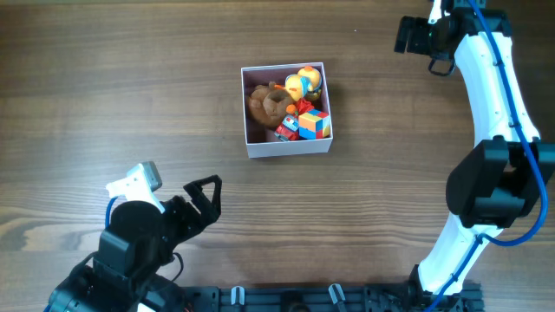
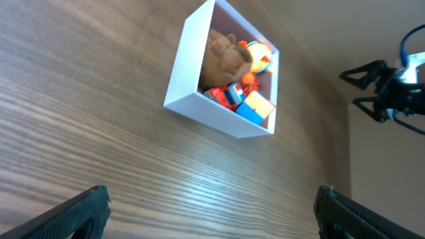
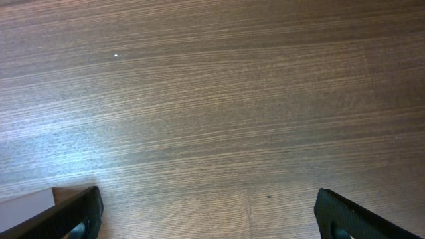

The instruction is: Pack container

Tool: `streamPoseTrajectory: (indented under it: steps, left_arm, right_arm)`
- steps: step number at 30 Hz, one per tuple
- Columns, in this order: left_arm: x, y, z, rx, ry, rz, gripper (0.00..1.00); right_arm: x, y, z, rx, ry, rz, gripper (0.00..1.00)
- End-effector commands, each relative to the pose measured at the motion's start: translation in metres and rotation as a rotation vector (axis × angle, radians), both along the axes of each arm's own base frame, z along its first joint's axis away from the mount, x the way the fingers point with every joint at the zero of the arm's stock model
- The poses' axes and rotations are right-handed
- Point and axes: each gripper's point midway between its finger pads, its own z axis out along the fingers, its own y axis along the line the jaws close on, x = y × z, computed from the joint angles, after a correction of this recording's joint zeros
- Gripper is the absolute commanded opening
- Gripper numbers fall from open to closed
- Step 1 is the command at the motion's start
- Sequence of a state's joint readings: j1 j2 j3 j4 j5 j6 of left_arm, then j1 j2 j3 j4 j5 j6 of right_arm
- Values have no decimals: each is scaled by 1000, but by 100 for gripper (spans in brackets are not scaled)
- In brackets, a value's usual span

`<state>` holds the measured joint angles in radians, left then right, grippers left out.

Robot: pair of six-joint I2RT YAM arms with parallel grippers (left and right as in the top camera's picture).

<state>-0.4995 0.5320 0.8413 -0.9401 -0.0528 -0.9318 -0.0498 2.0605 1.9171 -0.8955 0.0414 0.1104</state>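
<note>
The container (image 1: 288,146), a square shallow box with white walls, sits mid-table and also shows in the left wrist view (image 2: 199,109). It holds a brown plush toy (image 1: 269,104), a yellow-orange duck-like toy (image 1: 303,84), a small red toy (image 1: 290,128) and a multicoloured cube (image 1: 316,124). My left gripper (image 1: 205,192) is open and empty, high at the front left, well short of the box; its fingers frame bare wood (image 2: 211,206). My right gripper (image 1: 406,36) is open and empty at the far right, over bare table (image 3: 209,212).
The wooden table (image 1: 130,95) surrounds the box. The right arm (image 1: 490,104) runs down the right side to its base at the front edge. A pale corner (image 3: 26,202) shows low left in the right wrist view.
</note>
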Motion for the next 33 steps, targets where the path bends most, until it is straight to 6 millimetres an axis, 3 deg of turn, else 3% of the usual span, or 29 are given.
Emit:
streamPoseTrajectory:
  steps: [1, 7, 14, 21, 25, 28, 33]
  left_arm:
    - [-5, -3, -6, -20, 36, -9, 100]
    - [-1, 1, -4, 13, 9, 1, 100]
    - [10, -17, 22, 226, -241, -270, 100]
    - [23, 11, 18, 164, -252, -154, 100]
    - [14, 7, 38, 199, -553, -213, 100]
    - [5, 9, 43, 192, -669, -194, 100]
    - [10, 7, 62, 180, -826, -178, 100]
  right_arm:
    - [-1, 0, 10, 3, -22, 6, 100]
    - [-1, 0, 10, 3, -22, 6, 100]
    - [-1, 0, 10, 3, -22, 6, 100]
    - [-1, 0, 10, 3, -22, 6, 100]
    - [-1, 0, 10, 3, -22, 6, 100]
    - [-1, 0, 10, 4, -22, 5, 100]
    - [-1, 0, 10, 4, -22, 5, 100]
